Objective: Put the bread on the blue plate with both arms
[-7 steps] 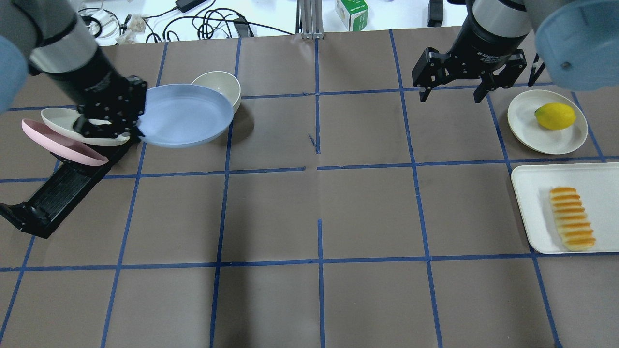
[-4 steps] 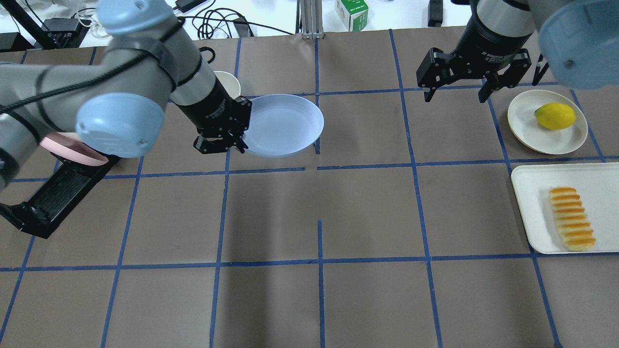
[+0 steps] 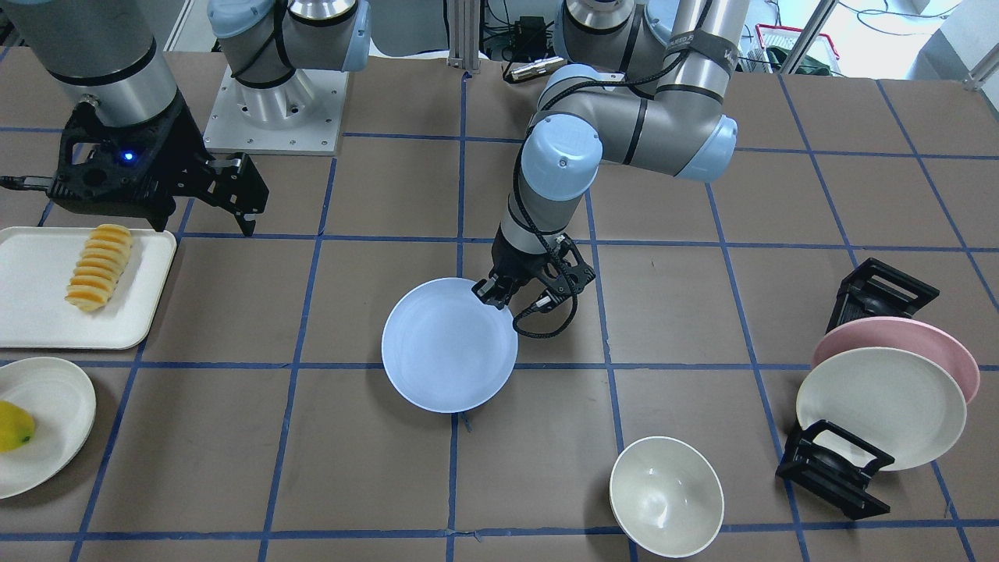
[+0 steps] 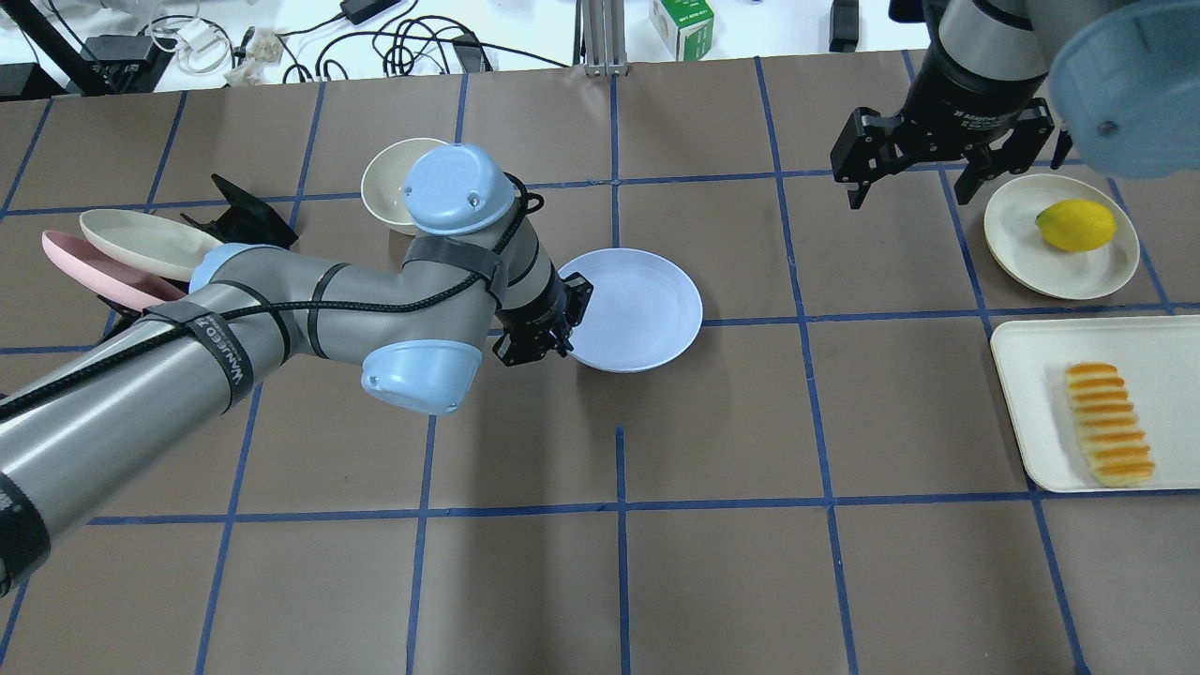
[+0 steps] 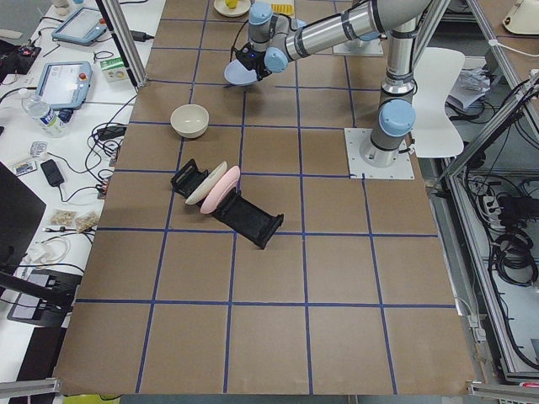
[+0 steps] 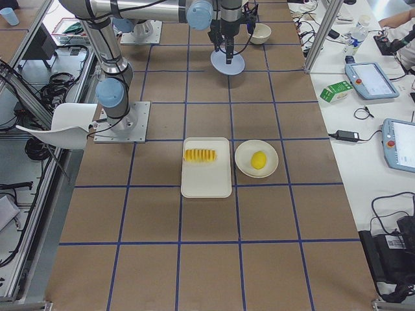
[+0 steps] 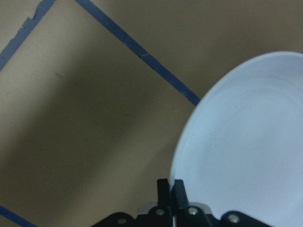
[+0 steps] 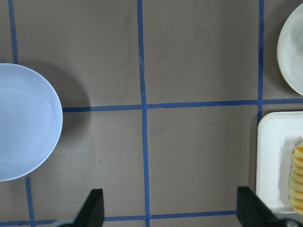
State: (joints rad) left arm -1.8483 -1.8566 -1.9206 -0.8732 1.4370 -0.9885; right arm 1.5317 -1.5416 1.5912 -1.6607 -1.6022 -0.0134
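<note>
Clearly the left pincer [image 4: 561, 330] is clamped on the rim of the blue plate [image 4: 642, 309], biting its edge at about 8 o'clock in the overhead view. A rim grip like this leaves the whole face free, which I judge is the point, since the bread [image 4: 1109, 424] has to land there. The plate sits level near the middle of the counter [image 4: 712, 562], likely chosen so the other arm can reach it. Whether it rests on the counter or hangs just above it I cannot tell.

The right pincer [image 4: 909, 187] hangs with its fingers spread apart, holding nothing, at 2 o'clock from the plate and 11 o'clock from the bread.

The bread lies on a white tray [image 4: 1031, 375], well apart from the plate at about 4 o'clock. It is a long loaf of ridged segments with orange-yellow tops and pale cream edges, running roughly 12 to 6. A lemon [image 4: 1075, 225] sits at its 12 o'clock.
</note>
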